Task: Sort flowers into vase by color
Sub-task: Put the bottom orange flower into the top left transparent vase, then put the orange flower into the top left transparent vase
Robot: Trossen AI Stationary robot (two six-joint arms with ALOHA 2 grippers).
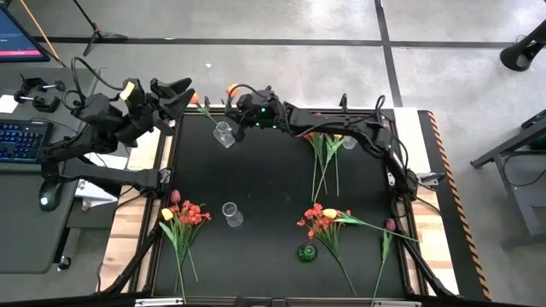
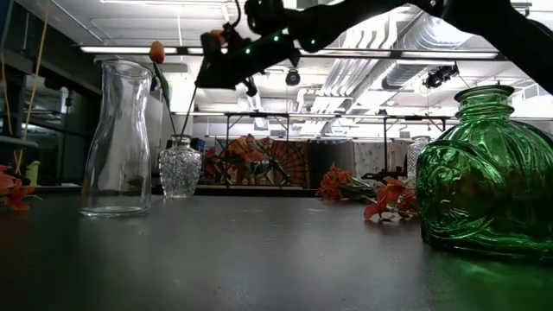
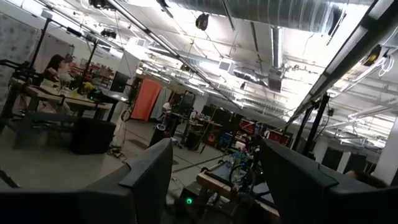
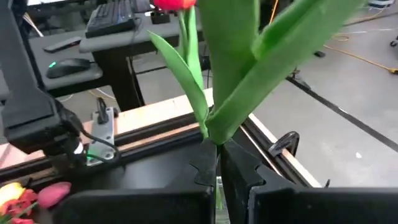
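— Orange tulip on a thin green stem [image 4: 214,74]: my right claw [image 4: 217,163] is clenched on its stem, head pointing away from the jaws, directly above the small cut-glass vase [image 1: 223,134].

— How much is sorted?

— One orange tulip [image 2: 156,53] looks to stand in that vase already. Everything else waits: red-orange sprays with tulips [image 1: 183,215] lie on the black table [image 1: 264,179] well behind the claw, more [image 1: 322,220] lie by the green glass bottle [image 1: 307,252], and the tall clear carafe [image 1: 230,214] is empty.

— Obstacles?

— The seated stem crowds the narrow mouth. My left claw [image 1: 181,92] hangs released, just beside the right one, off the table's edge.
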